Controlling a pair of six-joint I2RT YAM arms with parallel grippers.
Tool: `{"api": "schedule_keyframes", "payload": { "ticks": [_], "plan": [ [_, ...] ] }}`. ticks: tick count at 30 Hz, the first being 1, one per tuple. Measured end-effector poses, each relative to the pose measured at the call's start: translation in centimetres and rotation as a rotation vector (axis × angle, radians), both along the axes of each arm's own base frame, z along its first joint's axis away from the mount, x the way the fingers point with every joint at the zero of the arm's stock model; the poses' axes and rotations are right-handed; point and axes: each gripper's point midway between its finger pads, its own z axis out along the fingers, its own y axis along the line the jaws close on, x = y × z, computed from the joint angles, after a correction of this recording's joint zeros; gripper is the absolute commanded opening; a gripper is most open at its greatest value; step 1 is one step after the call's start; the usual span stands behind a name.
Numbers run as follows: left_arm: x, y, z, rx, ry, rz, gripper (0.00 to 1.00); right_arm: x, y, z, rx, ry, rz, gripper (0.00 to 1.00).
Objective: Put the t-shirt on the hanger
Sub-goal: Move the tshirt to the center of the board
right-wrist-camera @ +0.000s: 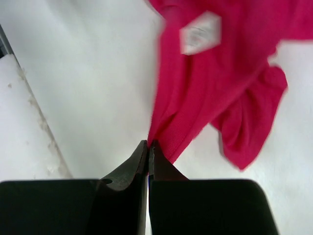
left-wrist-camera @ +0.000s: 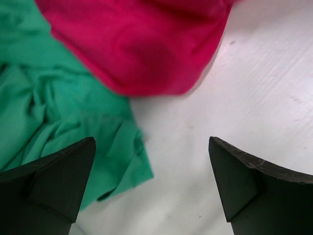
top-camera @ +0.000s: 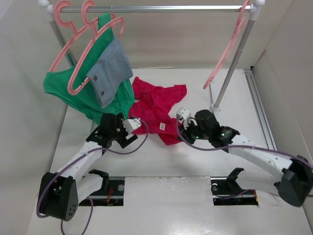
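Gripper fingers at the crumpled shirt: one pinch made, the hanging not begun.
Left gripper (left-wrist-camera: 151, 143) hovers spread wide and empty above the table (top-camera: 195, 161), beside the green garment (left-wrist-camera: 49, 107) and the t-shirt (top-camera: 156, 105), which lies bunched on the table between the arms. Right gripper (right-wrist-camera: 148, 145) is clamped on a fold of red cloth below the white label (right-wrist-camera: 200, 33). Far right, the hanger (top-camera: 224, 55) hangs bare on the rail (top-camera: 161, 8), so I judge lifting and threading remain.
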Motion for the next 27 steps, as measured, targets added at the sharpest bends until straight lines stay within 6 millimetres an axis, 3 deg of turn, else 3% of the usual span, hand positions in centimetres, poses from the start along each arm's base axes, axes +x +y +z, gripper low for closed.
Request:
{"api": "schedule_keyframes", "payload": {
  "ticks": [3, 8, 15, 20, 23, 24, 25, 26, 27],
  "plan": [
    [-0.4, -2.4, -0.5, 0.028, 0.008, -0.101, 1.00, -0.6, -3.7, -0.3, 0.008, 0.052, -0.138, 0.00],
    [-0.6, -5.7, -1.5, 0.093, 0.010, -0.244, 1.00, -0.3, -9.0, -3.2, -0.059, 0.178, -0.385, 0.00],
    [-0.5, -7.7, -2.7, 0.160, -0.011, -0.352, 1.00, -0.4, -12.5, -4.2, -0.140, 0.212, -0.538, 0.00],
    [-0.2, -8.6, -2.9, 0.208, -0.061, -0.443, 1.00, 0.3, -13.1, -3.7, -0.143, 0.183, -0.571, 0.00],
    [-0.4, -9.6, -2.9, 0.224, -0.084, -0.505, 0.69, 0.8, -13.1, -3.7, -0.138, 0.177, -0.577, 0.00],
    [-0.5, -9.7, -3.1, 0.226, -0.081, -0.522, 0.53, 1.0, -13.1, -3.8, -0.137, 0.177, -0.582, 0.00],
    [-0.8, -9.8, -3.3, 0.228, -0.073, -0.536, 0.13, 1.3, -13.1, -3.8, -0.135, 0.178, -0.586, 0.00],
    [-1.1, -9.8, -3.6, 0.230, -0.059, -0.548, 0.00, 1.5, -13.2, -3.9, -0.135, 0.177, -0.590, 0.00],
    [-1.2, -9.8, -3.8, 0.235, -0.052, -0.558, 0.00, 1.8, -13.1, -4.1, -0.135, 0.178, -0.592, 0.00]
  ]
}}
